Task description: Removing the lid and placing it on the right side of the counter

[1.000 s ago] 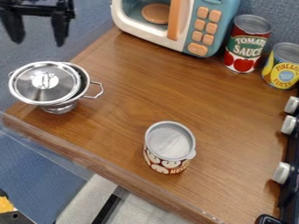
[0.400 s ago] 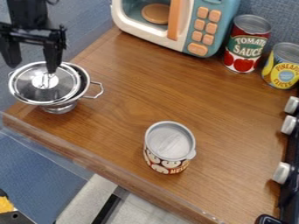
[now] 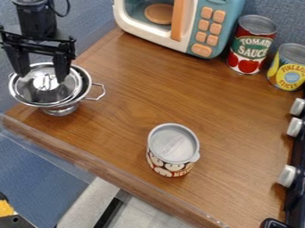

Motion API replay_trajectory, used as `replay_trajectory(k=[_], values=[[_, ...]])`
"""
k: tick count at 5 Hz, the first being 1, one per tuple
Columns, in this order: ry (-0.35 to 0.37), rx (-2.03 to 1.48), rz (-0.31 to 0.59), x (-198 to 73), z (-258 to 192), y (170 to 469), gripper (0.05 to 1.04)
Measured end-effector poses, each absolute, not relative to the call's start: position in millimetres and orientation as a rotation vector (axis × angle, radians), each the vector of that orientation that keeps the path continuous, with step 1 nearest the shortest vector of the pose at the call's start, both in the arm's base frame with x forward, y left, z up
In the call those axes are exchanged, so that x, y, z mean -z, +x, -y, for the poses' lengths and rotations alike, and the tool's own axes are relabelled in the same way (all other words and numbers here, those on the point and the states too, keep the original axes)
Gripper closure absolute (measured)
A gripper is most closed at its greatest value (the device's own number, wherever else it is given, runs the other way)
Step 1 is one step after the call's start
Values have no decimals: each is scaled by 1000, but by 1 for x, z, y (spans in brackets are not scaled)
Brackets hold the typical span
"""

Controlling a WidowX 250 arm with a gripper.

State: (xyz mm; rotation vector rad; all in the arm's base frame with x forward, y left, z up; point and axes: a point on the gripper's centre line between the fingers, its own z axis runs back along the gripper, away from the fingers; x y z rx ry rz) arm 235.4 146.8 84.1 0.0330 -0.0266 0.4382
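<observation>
My black gripper (image 3: 42, 76) hangs at the upper left, over the lid, its two fingers spread wide apart with the lid's knob between and just below them. The round silver lid (image 3: 51, 94) lies on a metal colander-like pot (image 3: 87, 84), shifted toward its left side, so a strip of the pot's inside shows at the right. The pot stands on its foot near the left edge of the wooden counter (image 3: 128, 111), a wire handle sticking out to the right. Whether the fingertips touch the lid, I cannot tell.
A can with a grey lid (image 3: 173, 151) stands near the front edge. At the back are a toy microwave (image 3: 196, 26), a tomato sauce can (image 3: 251, 44) and a pineapple can (image 3: 289, 67). Stove knobs (image 3: 287, 176) line the right edge.
The gripper has come down and slightly right, from above the pot to over the lid, its fingers still apart. Lid and pot have stayed in place.
</observation>
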Motion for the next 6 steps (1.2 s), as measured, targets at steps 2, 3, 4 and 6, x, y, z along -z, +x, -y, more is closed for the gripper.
replay_trajectory(k=[2, 3, 4, 6], values=[[60, -430, 45, -78, -145, 235, 715], [76, -402, 41, -78, -141, 237, 922], [76, -389, 34, -78, -139, 235, 1020], [90, -387, 57, -89, -132, 239, 1031]])
